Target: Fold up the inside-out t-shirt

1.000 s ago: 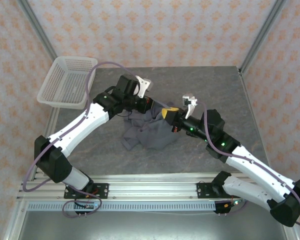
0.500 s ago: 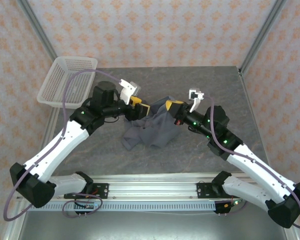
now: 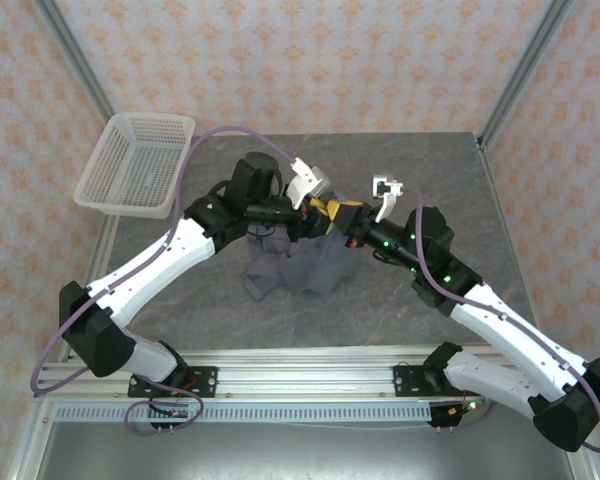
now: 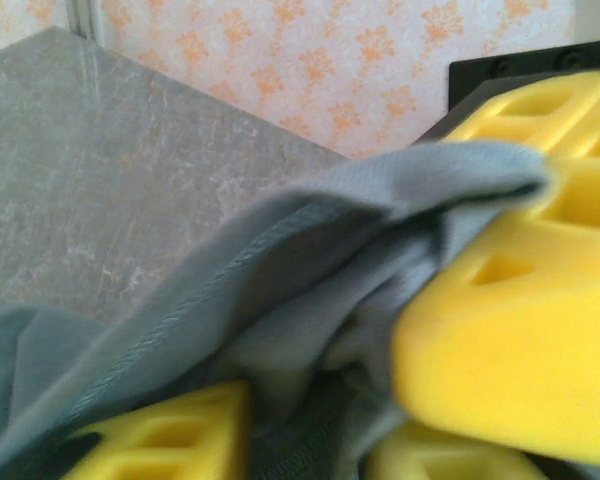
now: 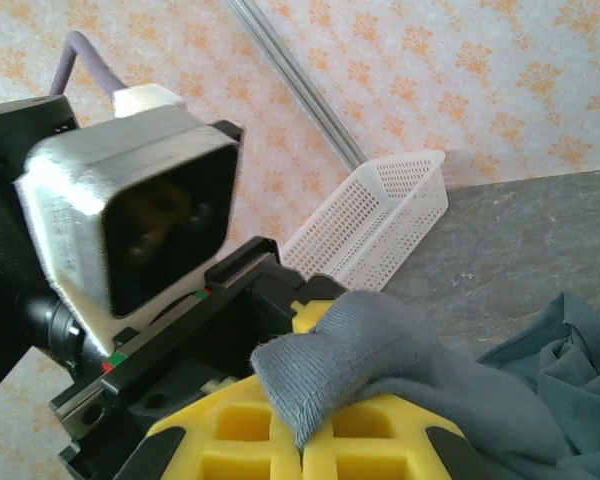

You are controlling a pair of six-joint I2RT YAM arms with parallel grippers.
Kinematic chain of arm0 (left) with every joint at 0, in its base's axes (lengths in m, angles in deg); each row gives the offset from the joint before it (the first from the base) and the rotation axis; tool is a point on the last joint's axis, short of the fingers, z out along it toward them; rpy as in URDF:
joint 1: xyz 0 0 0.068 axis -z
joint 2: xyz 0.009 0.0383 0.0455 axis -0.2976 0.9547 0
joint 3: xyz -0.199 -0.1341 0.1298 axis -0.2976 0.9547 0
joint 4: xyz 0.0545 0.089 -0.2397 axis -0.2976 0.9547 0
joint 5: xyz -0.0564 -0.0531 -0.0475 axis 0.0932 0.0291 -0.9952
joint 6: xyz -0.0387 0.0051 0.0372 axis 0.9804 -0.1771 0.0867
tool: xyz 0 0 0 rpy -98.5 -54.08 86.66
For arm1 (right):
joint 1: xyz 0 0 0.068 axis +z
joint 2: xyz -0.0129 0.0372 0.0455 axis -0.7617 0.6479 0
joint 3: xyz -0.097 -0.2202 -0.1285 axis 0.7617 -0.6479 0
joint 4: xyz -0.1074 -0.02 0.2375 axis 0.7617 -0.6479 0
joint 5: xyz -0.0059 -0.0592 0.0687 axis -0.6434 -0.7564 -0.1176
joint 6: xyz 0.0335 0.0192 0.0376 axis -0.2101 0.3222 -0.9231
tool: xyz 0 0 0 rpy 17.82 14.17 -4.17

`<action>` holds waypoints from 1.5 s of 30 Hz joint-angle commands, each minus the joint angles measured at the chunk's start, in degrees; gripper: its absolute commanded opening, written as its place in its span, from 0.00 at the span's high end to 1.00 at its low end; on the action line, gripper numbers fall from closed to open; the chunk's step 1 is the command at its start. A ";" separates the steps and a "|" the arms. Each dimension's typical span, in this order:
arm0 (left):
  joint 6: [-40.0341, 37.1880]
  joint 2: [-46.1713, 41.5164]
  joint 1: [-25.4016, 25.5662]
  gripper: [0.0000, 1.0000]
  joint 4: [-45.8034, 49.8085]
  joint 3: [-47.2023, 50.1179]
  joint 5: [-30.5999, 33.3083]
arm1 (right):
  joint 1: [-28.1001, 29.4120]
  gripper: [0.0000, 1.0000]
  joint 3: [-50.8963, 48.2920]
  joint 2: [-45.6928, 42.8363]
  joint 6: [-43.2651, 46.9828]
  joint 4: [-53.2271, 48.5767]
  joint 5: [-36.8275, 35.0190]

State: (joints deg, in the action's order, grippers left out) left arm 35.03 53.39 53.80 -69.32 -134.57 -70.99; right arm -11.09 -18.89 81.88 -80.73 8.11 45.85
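**Item:** inside-out t-shirt (image 3: 305, 265), dark slate-grey, crumpled in a heap at centre frame on the surface (image 3: 430, 170), with one stitched edge lifted above it.

**Change:** the left jaws, spread wide half a second back, have swung right to meet the right jaws. They are now nearly closed with cloth between them.

**Right jaws:** clamped on the same raised fold.

**Reading:** a two-handed hold is forming, and spreading probably comes next.

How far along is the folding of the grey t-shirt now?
Done: nothing yet; the t-shirt lies crumpled on the table, with no flat fold visible. In hand: the right gripper pinches a raised edge of it, and the left gripper meets it there, its grip unclear. To do: spreading it and every fold.
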 commanded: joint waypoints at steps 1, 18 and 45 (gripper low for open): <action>-0.71 -1.20 -0.08 0.97 1.01 -1.67 1.79 | -0.03 1.00 3.00 -1.68 0.43 -3.03 -2.05; 16.88 -21.14 -5.98 1.00 43.87 3.99 57.58 | -2.27 0.35 -3.93 1.13 2.48 -12.35 -17.54; 15.89 45.18 7.95 0.36 28.37 -40.23 38.03 | -26.16 0.34 -3.29 16.36 -17.89 -37.27 -17.71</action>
State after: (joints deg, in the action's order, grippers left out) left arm 54.68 96.30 62.26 -47.75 -169.65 -34.34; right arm -35.55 -20.13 105.33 -94.61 -26.29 29.15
